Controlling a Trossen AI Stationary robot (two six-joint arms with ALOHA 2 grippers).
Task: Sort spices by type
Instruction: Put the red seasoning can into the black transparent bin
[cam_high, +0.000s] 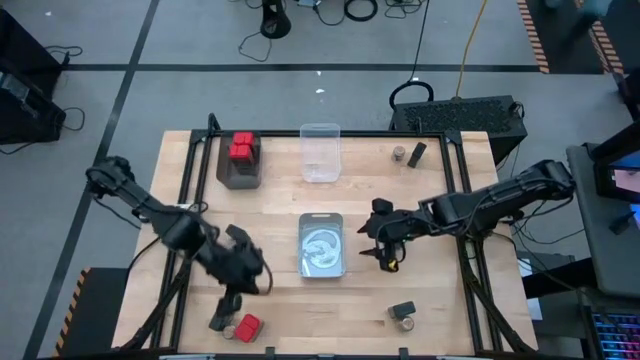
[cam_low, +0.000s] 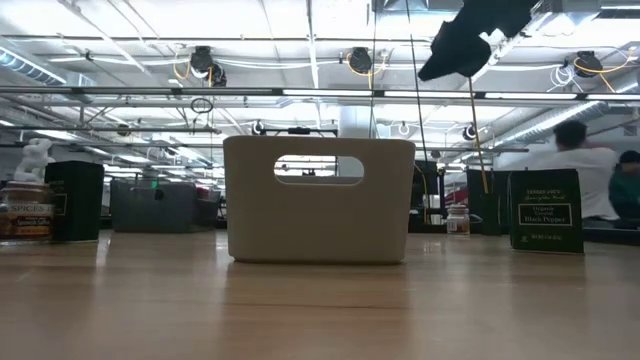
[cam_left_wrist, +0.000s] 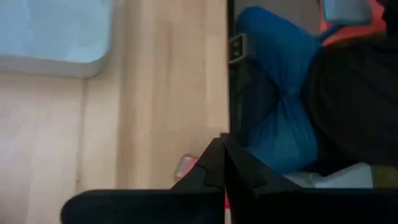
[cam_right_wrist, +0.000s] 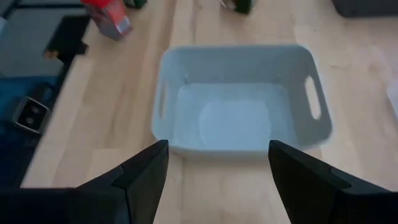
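1. Looking straight down from the high view, the left gripper (cam_high: 232, 300) hangs over the near-left part of the table (cam_high: 275, 315), fingers pressed together and holding nothing, right above a red spice box (cam_high: 248, 325) with a dark container and a round jar (cam_high: 228, 329) just beside it. The right gripper (cam_high: 385, 257) sits right of the silvery tin (cam_high: 322, 246) in the middle, fingers spread and empty. Two more red boxes (cam_high: 242, 147) sit in a dark bin (cam_high: 238, 170) at the far left, with a clear bin (cam_high: 320, 152) to its right. A jar (cam_high: 398, 153) and a black box (cam_high: 417, 153) stand at the far right, and another black box (cam_high: 402, 309) with a jar (cam_high: 405, 322) at the near right.
2. At table height in the low view, a pale bin with a handle slot (cam_low: 318, 200) fills the middle. One side has a jar (cam_low: 27, 211) next to a black box (cam_low: 75, 201), the other a black pepper box (cam_low: 546, 210) and a small jar (cam_low: 458, 220) farther back. A dark bit of the right arm (cam_low: 470, 35) hangs up top.
3. From the left wrist, the fingertips (cam_left_wrist: 214, 171) are shut tight, a bit of red (cam_left_wrist: 185, 167) just past them.
4. From the right wrist, the spread fingers (cam_right_wrist: 146, 171) frame the pale bin (cam_right_wrist: 239, 99), with a red box (cam_right_wrist: 109, 17) beyond it.
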